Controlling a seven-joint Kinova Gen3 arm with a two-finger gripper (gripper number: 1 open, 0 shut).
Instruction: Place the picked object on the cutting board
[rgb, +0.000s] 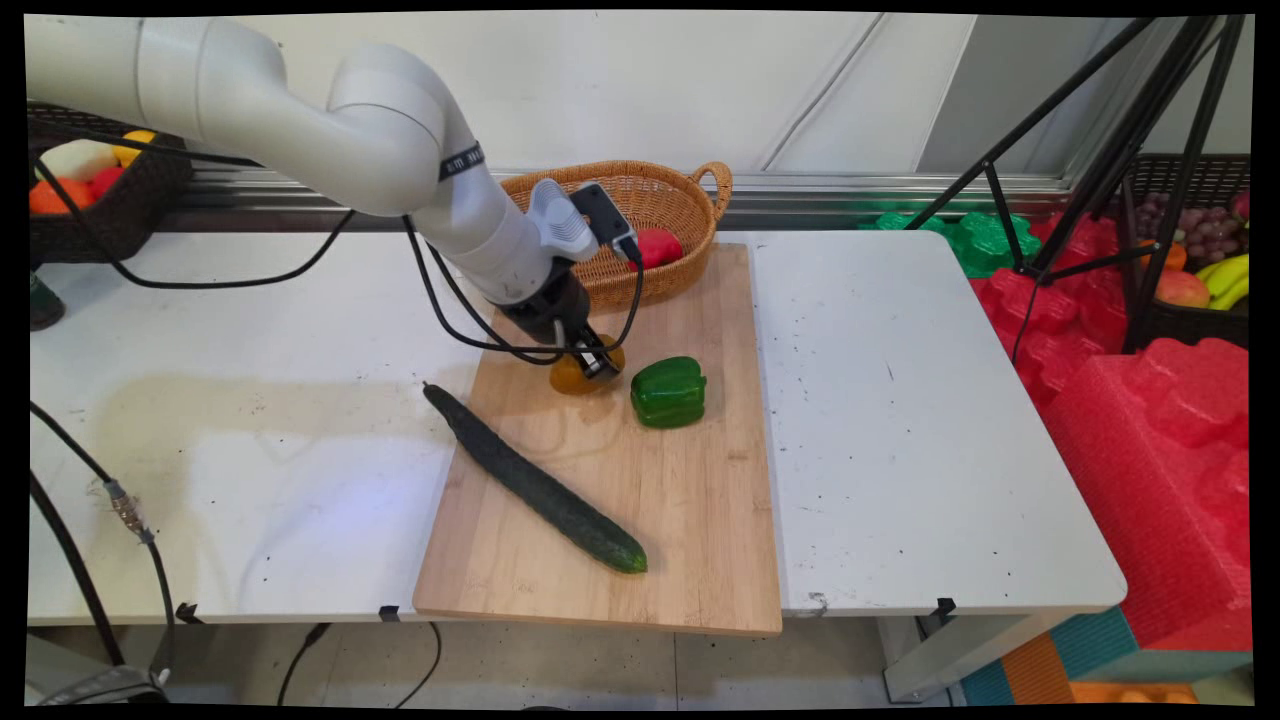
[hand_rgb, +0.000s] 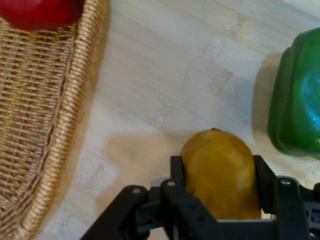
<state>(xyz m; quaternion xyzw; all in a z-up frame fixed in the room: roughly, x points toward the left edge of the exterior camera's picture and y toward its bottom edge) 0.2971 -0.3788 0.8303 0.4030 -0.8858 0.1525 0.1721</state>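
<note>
The gripper (hand_rgb: 220, 175) clamps a yellow fruit (hand_rgb: 220, 175) (probably a mango), a grasp the main view hides.

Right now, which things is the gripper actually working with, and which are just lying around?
In hand:
gripper, fingers either side of the yellow mango
cutting board under it

Lying about:
green pepper
cucumber
wicker basket holding a red fruit

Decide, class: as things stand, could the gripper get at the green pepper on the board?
Probably not yet: the gripper is shut on the mango. The green pepper itself lies close beside it, uncovered.
</note>
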